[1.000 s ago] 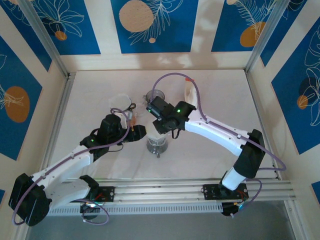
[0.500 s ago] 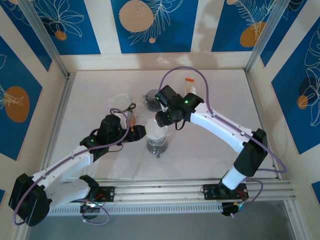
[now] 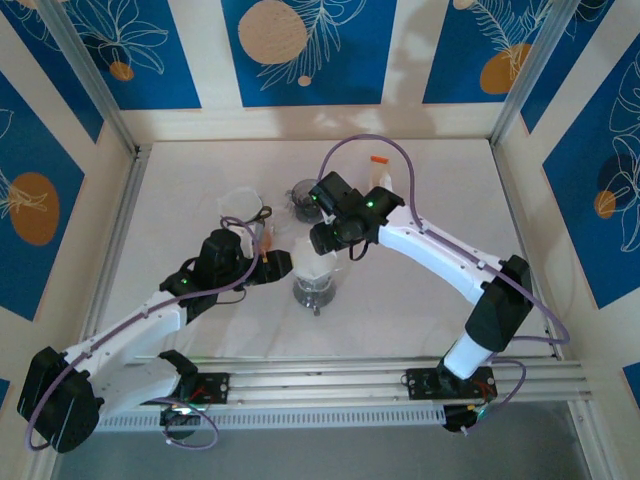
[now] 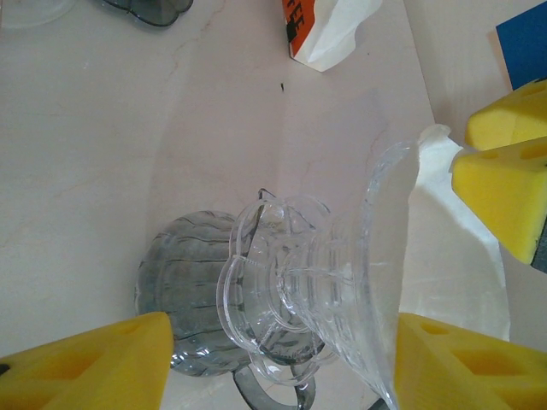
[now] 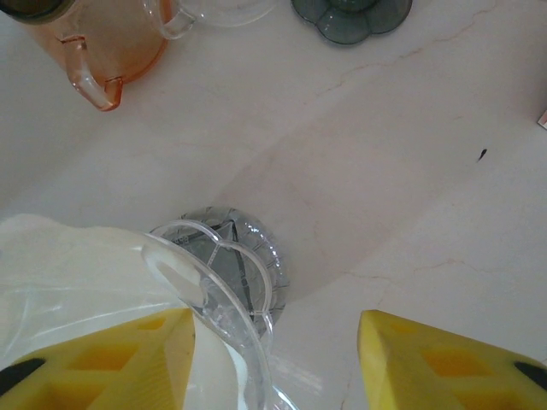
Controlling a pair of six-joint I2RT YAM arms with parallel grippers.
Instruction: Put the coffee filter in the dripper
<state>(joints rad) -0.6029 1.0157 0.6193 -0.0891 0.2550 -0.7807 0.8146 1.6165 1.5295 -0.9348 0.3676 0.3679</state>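
Find the clear, ribbed dripper (image 3: 316, 289) at mid-frame in the top view, seated on a smoky fluted base (image 4: 175, 290). Find the white paper coffee filter (image 3: 318, 266) already inside its cone (soft, creased, poking past the rim). Note the left gripper (image 4: 282, 318), yellow foam fingers spread wide at the bottom corners, dripper between, nothing pinched. Note the right gripper (image 5: 276, 312) likewise parted, one blocky finger in front of the filter. See along that view's upper edge a translucent orange cup (image 5: 102, 34) and a grey flower-shaped piece (image 5: 350, 13).
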